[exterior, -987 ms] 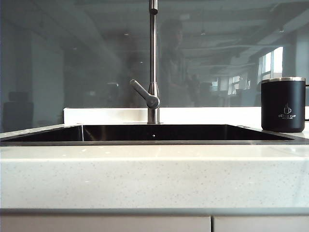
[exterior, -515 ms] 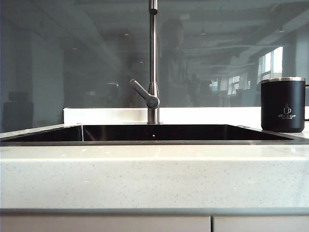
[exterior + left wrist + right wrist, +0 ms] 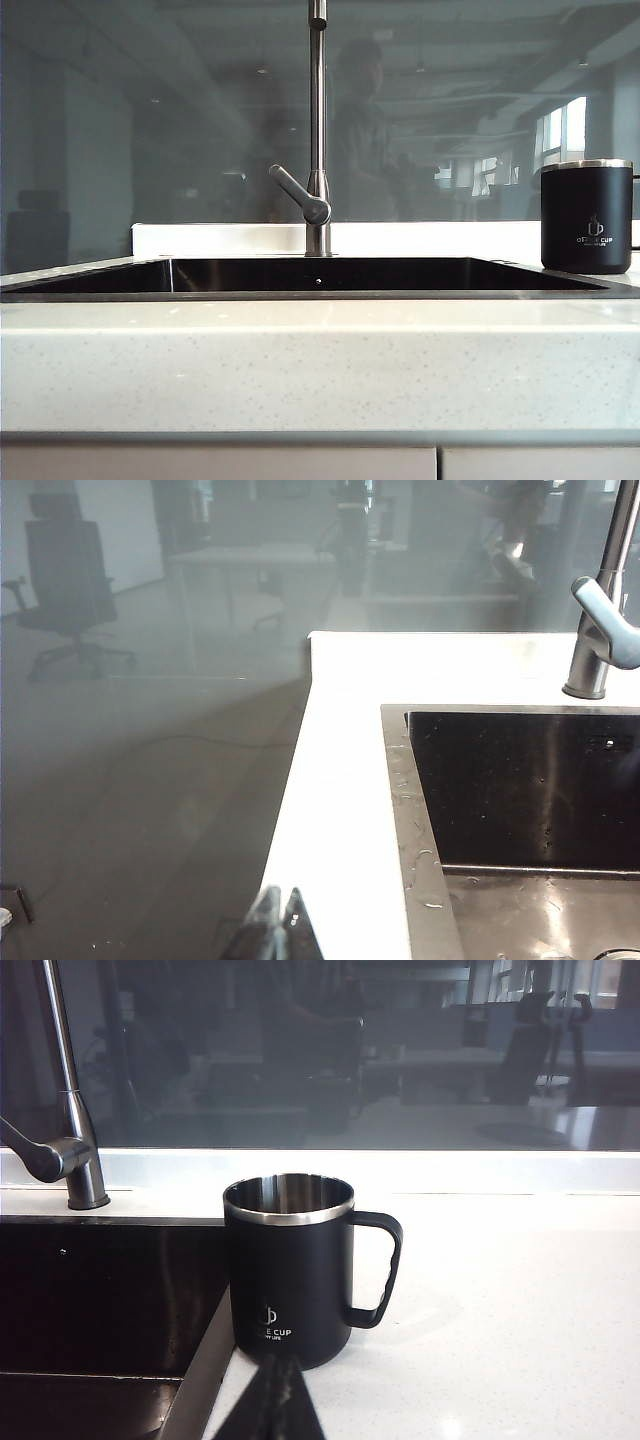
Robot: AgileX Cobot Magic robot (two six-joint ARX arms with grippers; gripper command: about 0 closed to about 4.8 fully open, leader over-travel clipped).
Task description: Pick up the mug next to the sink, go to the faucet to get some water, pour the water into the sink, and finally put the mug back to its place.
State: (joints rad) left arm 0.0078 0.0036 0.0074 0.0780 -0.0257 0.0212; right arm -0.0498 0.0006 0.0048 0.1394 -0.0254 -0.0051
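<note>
Standing matte black mug (image 3: 290, 1270) beside sink (image 3: 195, 1380); both jaws closed.

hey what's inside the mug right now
Only a shiny steel inner wall shows inside the mug, which stands upright on the counter by the sink. Its bottom is hidden by the rim, so I cannot tell whether it holds water.
</note>
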